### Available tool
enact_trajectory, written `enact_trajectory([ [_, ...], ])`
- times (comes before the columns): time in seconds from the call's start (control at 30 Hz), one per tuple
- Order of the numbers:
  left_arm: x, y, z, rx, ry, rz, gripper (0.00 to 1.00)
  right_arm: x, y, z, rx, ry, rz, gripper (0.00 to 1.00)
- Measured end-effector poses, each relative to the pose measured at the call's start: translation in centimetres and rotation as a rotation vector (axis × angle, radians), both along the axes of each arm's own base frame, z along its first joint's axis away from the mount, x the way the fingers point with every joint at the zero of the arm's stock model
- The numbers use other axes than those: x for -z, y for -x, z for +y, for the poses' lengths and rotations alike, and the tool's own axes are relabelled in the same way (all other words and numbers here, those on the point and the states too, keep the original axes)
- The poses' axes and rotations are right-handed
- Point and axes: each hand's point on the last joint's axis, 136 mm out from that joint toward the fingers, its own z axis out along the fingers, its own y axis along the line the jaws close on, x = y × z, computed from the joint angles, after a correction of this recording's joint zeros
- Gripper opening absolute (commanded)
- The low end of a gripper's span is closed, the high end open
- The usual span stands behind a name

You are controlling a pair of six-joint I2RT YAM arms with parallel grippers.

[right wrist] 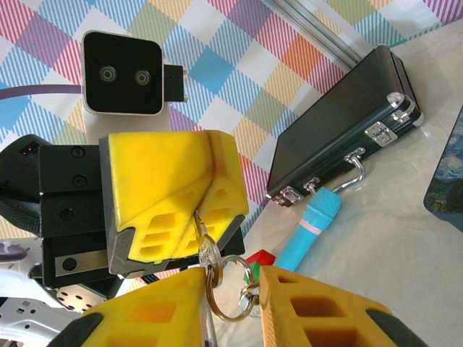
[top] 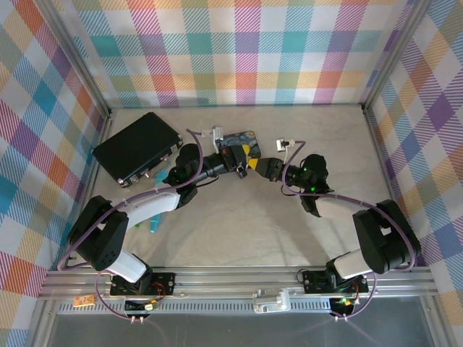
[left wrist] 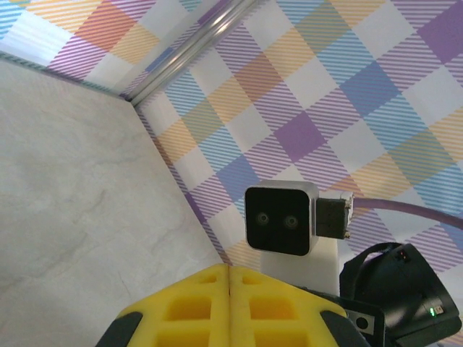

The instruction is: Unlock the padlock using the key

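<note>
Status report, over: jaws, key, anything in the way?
Left gripper jaws shut on the key, ring hanging. Right gripper jaws open either side of the ring. Blue stick and black case lie apart, not in the way.

The left arm (top: 155,202) and the right arm (top: 340,206) both stretch forward and bend inward, so the two hands meet tip to tip. The left gripper (right wrist: 199,217) is pressed fully together, its yellow pads pinching the key (right wrist: 207,253), which hangs from its tips. The right gripper (right wrist: 231,282) points straight at it, fingers narrowly parted — one on either side of the dangling key, not clamping it.
</note>
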Motion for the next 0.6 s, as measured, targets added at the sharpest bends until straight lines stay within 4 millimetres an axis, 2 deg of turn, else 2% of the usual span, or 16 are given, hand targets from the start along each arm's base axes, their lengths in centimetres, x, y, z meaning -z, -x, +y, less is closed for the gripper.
enact_trajectory([
  [0.6, -0.07, -0.11, 0.27, -0.021, 0.039, 0.010, 0.00, -0.27, -0.25, 0.53, -0.010, -0.046, 0.001, 0.31],
])
